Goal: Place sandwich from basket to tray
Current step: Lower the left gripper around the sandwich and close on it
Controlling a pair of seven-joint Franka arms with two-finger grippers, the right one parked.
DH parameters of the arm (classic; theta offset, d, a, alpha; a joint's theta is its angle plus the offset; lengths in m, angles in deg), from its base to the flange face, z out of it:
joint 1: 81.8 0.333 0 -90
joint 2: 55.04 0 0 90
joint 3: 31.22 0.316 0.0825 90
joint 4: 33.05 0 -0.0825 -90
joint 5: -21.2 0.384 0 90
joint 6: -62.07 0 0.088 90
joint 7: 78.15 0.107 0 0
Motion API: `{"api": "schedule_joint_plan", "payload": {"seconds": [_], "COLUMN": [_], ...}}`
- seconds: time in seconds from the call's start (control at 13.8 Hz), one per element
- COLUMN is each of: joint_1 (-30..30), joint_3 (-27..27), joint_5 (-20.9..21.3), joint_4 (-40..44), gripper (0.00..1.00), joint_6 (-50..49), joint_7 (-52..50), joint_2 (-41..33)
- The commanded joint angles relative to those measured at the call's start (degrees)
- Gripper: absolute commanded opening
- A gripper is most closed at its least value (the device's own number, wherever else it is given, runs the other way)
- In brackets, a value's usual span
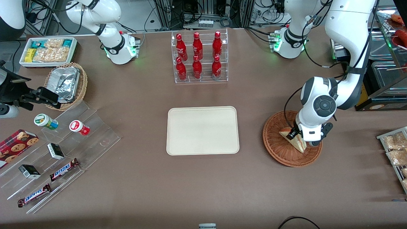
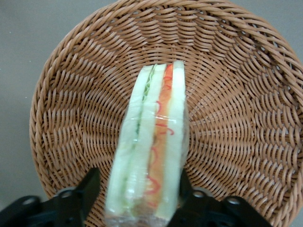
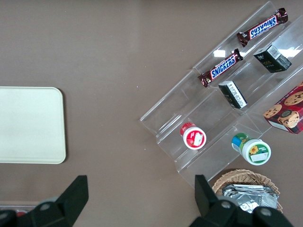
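Observation:
The sandwich [image 1: 299, 144] [image 2: 154, 142] stands on edge in the reddish-brown wicker basket [image 1: 279, 156] [image 2: 71, 118], its red-orange and green filling stripe facing up. My left gripper [image 1: 301, 139] [image 2: 137, 198] is lowered into the basket and open, with one black finger on each side of the wedge. One finger [image 2: 182, 189] touches the bread, while the other finger [image 2: 90, 189] stands a little apart from it. The cream-white tray [image 1: 202, 130] [image 3: 28, 123] lies flat at the table's middle, beside the basket toward the parked arm's end.
A clear rack of red bottles [image 1: 200, 57] stands farther from the front camera than the tray. Toward the parked arm's end are a stepped acrylic rack [image 1: 63, 143] with snacks, a tan basket of foil containers [image 1: 65, 84] and a white bin [image 1: 47, 51]. Snack packets [image 1: 396, 149] lie at the working arm's end.

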Motion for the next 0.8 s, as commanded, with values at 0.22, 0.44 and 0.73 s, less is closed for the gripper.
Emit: {"api": "schedule_joint_plan", "payload": {"seconds": [0.22, 0.44, 0.73], "joint_1": [-0.2, -0.7, -2.6], "joint_3": [0.1, 0.0, -0.5], "joint_5": [1.0, 1.0, 0.6], "joint_4": [0.3, 2.9, 14.0], "gripper": [0.00, 0.00, 0.00], "joint_6": [0.0, -5.3, -22.6], "joint_7": [-1.2, -1.2, -0.5], "joint_2": [-0.5, -1.3, -1.6]}}
